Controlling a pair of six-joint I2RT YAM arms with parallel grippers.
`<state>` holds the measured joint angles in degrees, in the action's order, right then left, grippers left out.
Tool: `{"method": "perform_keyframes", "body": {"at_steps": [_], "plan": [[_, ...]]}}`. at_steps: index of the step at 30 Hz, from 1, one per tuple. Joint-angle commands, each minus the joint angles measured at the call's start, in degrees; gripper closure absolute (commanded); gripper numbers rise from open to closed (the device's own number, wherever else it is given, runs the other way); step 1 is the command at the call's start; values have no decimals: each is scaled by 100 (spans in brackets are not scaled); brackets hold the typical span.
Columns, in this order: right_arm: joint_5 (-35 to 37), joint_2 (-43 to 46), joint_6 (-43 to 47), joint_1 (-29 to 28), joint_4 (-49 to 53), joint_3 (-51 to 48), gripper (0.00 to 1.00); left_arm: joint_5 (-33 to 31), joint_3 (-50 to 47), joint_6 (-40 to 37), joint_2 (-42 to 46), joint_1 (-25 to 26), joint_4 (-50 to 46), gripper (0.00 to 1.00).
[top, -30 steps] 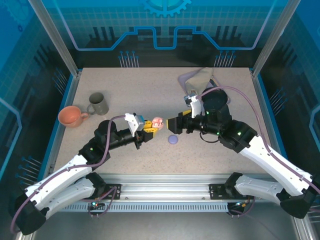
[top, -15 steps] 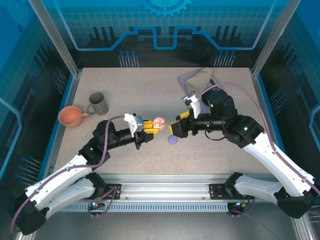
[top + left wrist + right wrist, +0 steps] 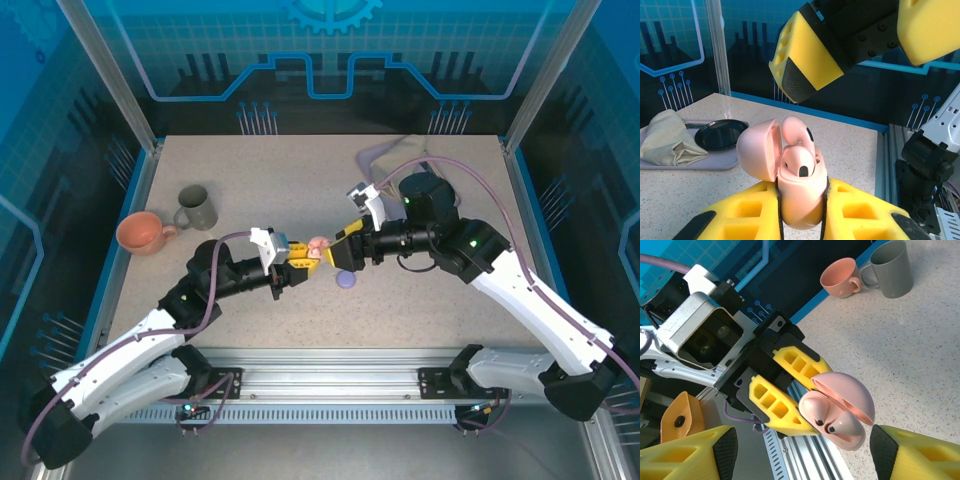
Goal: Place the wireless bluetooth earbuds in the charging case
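Fingertips of the right gripper [image 3: 343, 250] are cut off by the lower edge of the right wrist view, so only their yellow tips show. They stand wide apart on either side of the pink charging case [image 3: 844, 434], released and touching nothing. The left gripper [image 3: 302, 259] is clenched on that case's lower body, lifted above the middle of the table [image 3: 300, 180], lid swung open. In the left wrist view its fingers [image 3: 740, 215] run off the bottom edge. Two pale pink earbuds [image 3: 797, 136] sit in the case, one seated low, the other standing higher; whether that one is fully home I cannot tell. From above they are too small to make out. A lavender round case [image 3: 346, 281] lies on the table just under the right gripper, half shaded by it. The tray [image 3: 385, 156] at the far right corner is mostly hidden behind the right arm. An orange cup [image 3: 140, 232] and a grey mug [image 3: 197, 207] stand near the left edge.

Since a second ago the right gripper has swung left and is now closer to the case; the left arm has stayed put.
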<state>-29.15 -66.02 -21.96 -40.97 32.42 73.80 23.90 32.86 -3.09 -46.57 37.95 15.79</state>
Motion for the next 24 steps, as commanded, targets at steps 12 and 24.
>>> {"method": "perform_keyframes", "body": {"at_steps": [12,24], "plan": [[-120,-43,67,-236,-159,29,32,84,204,-95,27,27,78,100],[-21,-142,35,-255,-108,-6,31,79,192,-95,42,26,64,100]]}}
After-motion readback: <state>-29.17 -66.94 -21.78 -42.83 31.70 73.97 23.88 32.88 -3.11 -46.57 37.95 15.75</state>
